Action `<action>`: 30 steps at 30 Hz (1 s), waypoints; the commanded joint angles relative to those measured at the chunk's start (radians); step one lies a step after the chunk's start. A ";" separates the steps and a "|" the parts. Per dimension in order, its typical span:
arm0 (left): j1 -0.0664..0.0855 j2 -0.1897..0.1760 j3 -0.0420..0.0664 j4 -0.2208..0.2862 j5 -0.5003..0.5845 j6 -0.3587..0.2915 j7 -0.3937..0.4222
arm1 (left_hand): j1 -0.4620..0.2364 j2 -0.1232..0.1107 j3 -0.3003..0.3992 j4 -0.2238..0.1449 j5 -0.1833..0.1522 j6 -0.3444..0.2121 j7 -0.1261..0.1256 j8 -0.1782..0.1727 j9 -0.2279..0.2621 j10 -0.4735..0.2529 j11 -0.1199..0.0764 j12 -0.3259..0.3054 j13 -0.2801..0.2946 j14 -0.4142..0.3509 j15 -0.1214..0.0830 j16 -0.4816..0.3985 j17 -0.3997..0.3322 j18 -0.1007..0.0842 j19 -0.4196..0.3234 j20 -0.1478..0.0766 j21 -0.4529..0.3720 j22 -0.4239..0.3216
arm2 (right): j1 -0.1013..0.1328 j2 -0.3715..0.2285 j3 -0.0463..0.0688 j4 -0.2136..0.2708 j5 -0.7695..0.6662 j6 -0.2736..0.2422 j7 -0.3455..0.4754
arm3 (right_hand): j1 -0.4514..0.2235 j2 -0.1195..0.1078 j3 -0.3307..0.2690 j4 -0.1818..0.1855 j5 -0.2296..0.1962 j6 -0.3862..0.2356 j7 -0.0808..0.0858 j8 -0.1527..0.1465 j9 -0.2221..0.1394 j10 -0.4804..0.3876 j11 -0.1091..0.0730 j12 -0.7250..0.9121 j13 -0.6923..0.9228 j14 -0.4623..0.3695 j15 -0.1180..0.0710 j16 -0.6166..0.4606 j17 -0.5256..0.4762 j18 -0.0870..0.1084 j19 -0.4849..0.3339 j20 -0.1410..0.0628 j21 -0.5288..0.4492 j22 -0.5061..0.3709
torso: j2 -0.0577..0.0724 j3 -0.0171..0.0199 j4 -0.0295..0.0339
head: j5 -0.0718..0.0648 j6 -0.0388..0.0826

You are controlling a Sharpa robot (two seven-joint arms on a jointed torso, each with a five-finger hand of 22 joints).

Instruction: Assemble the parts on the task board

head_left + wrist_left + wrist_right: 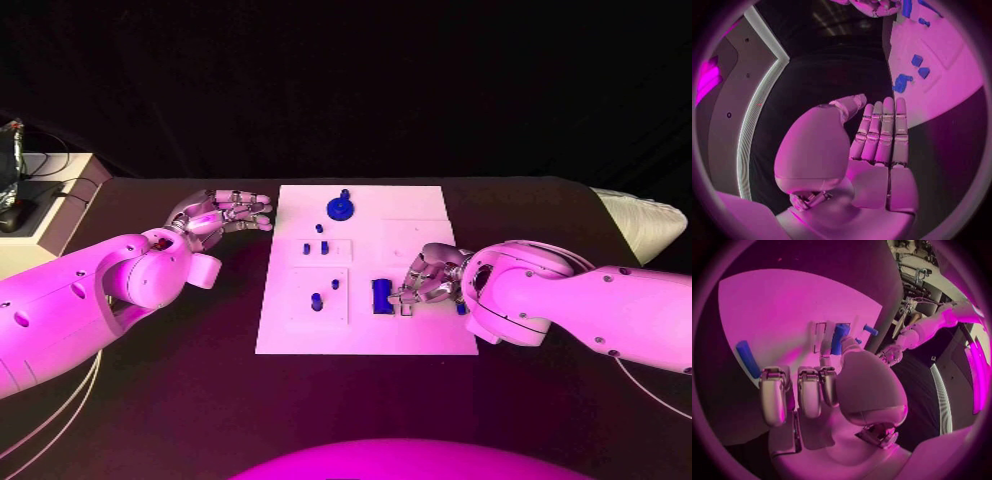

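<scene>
Fingers (809, 392) of the right hand (427, 280) are seen curled down over the task board (418, 215), w/ the thumb beside a blue block (382, 296) near the board's front edge; whether the block is actually gripped can't be told, as contact is hidden by the hand itself. In the right wrist view a blue rod-like part (747, 359) is cut off partly behind a finger, and its shape is hard to make out.

Left hand (219, 215) is held off the board's left edge over the black table (173, 400), fingers straight and side by side, nothing held, per the left wrist view. The block's long axis is laid front-to-back on the board. A round blue part w/ an upright stem (342, 207) is set near the far edge; small blue pegs (316, 247) are stood mid-board, two more (326, 293) nearer the front-left.

A pale cabinet (65, 205) is placed at the table's far left, w/ a white cushion-like object (642, 222) at far right.
</scene>
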 commanded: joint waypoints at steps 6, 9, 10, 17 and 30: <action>0.000 0.001 0.001 0.003 0.004 0.015 0.007 | -0.006 -0.001 0.001 0.002 0.000 -0.007 -0.001 0.005 -0.001 -0.007 -0.002 -0.004 0.000 0.000 0.004 -0.004 0.001 0.000 0.006 0.003 -0.006 -0.001 | -0.006 0.010 0.000 0.000 -0.068 -0.002 -0.007 | 0.024 -0.021 0.009 -0.002 -0.019 0.011 -0.003 0.010 0.004 0.081 -0.010 0.006 0.229 0.106 -0.010 0.006 0.263 -0.021 0.094 -0.009 0.005 0.252 | -0.001 -0.0004 -0.0004 | 0.000 -0.001; 0.000 0.001 0.001 0.003 0.003 0.015 0.008 | -0.006 -0.001 0.001 0.002 0.000 -0.007 -0.001 0.005 -0.001 -0.007 -0.002 -0.004 0.000 0.000 0.004 -0.004 0.001 0.000 0.006 0.003 -0.006 -0.001 | -0.011 0.015 0.000 0.000 -0.088 -0.001 -0.011 | 0.030 -0.025 0.011 -0.001 -0.027 0.013 -0.004 0.012 0.005 0.081 -0.011 0.006 0.229 0.106 -0.011 0.006 0.263 -0.021 0.094 -0.010 0.004 0.252 | -0.001 -0.0002 -0.0002 | 0.000 -0.001; 0.000 0.001 0.001 0.003 0.003 0.015 0.008 | -0.006 -0.001 0.001 0.002 0.000 -0.007 -0.001 0.005 -0.001 -0.007 -0.002 -0.004 0.000 0.000 0.004 -0.004 0.001 0.000 0.006 0.003 -0.006 -0.001 | -0.013 0.017 0.000 -0.001 -0.095 -0.002 -0.013 | 0.032 -0.025 0.012 -0.001 -0.029 0.014 -0.004 0.012 0.005 0.081 -0.011 0.006 0.229 0.106 -0.011 0.006 0.263 -0.021 0.094 -0.011 0.004 0.252 | -0.001 -0.0002 -0.0002 | 0.000 -0.001; 0.000 0.002 0.001 0.003 0.003 0.015 0.009 | -0.006 -0.001 0.001 0.002 0.000 -0.007 -0.001 0.005 -0.001 -0.007 -0.002 -0.004 0.000 0.000 0.004 -0.004 0.001 0.000 0.006 0.003 -0.006 -0.001 | -0.020 0.029 0.000 -0.010 -0.146 -0.018 -0.037 | 0.055 -0.022 0.027 -0.001 -0.041 0.019 -0.009 0.018 0.008 0.082 -0.015 0.007 0.230 0.106 -0.015 0.006 0.263 -0.021 0.094 -0.013 0.006 0.252 | -0.001 0.0000 -0.0005 | -0.001 -0.002; 0.000 0.002 0.001 0.002 0.002 0.015 0.009 | -0.006 -0.001 0.001 0.002 0.000 -0.007 -0.001 0.005 -0.001 -0.007 -0.002 -0.004 0.000 0.000 0.004 -0.004 0.001 0.000 0.006 0.003 -0.006 -0.001 | -0.024 0.007 0.000 0.006 -0.134 -0.047 0.006 | 0.049 -0.027 0.027 0.002 -0.047 0.021 -0.008 0.020 0.009 0.082 -0.015 0.006 0.230 0.106 -0.015 0.006 0.263 -0.021 0.094 -0.014 0.005 0.252 | -0.001 0.0003 -0.0001 | -0.002 0.001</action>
